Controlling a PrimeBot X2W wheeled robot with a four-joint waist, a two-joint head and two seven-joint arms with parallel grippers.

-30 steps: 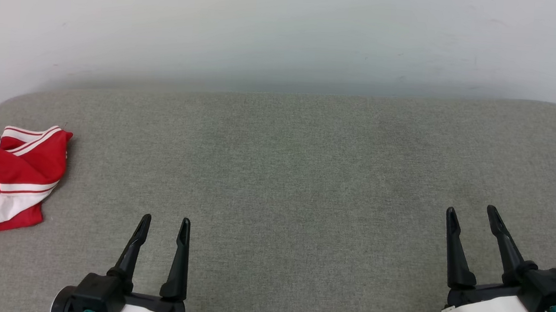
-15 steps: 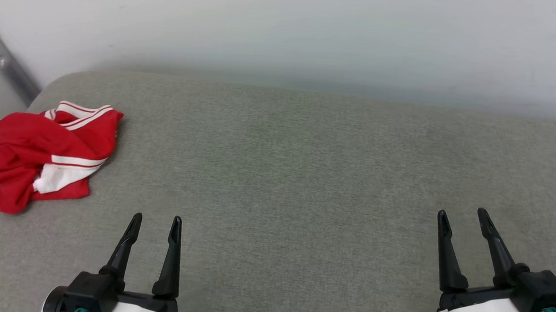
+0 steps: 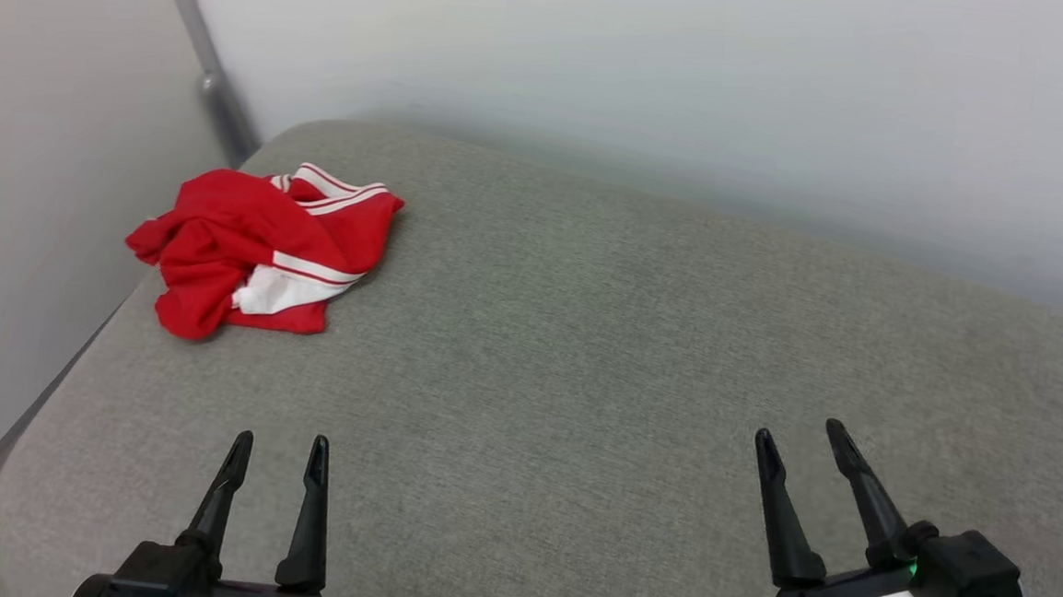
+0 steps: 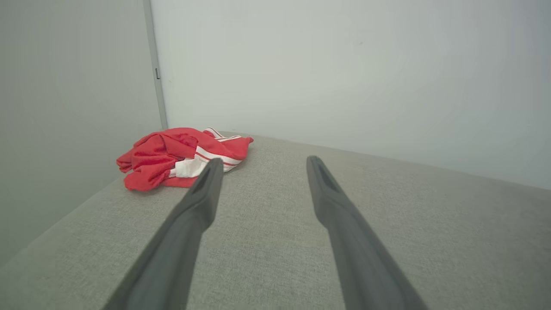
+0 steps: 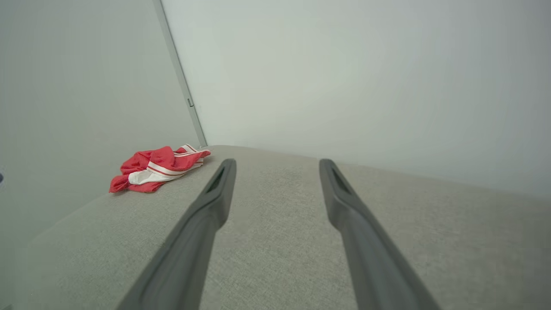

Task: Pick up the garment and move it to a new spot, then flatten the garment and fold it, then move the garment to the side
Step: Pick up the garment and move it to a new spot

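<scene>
The garment (image 3: 258, 249) is a crumpled red heap with white, red-striped trim, lying near the far left corner of a grey fabric surface (image 3: 583, 357). It also shows as the garment (image 4: 181, 155) in the left wrist view and the garment (image 5: 157, 168) in the right wrist view. My left gripper (image 3: 280, 449) stands open near the front edge, well short of the heap and empty. My right gripper (image 3: 800, 438) is open and empty at the front right, far from the cloth. In the wrist views each gripper's own fingers (image 4: 202, 202) (image 5: 215, 193) are spread apart over bare fabric.
A pale wall (image 3: 646, 84) runs behind the surface, and a second wall (image 3: 32, 166) closes the left side, with a grey metal strip (image 3: 204, 66) at the corner. The surface's left edge (image 3: 56, 380) drops off just left of the garment.
The head camera has swung left, so the whole garment and the left wall have come into view. Both grippers stay open but have moved and turned.
</scene>
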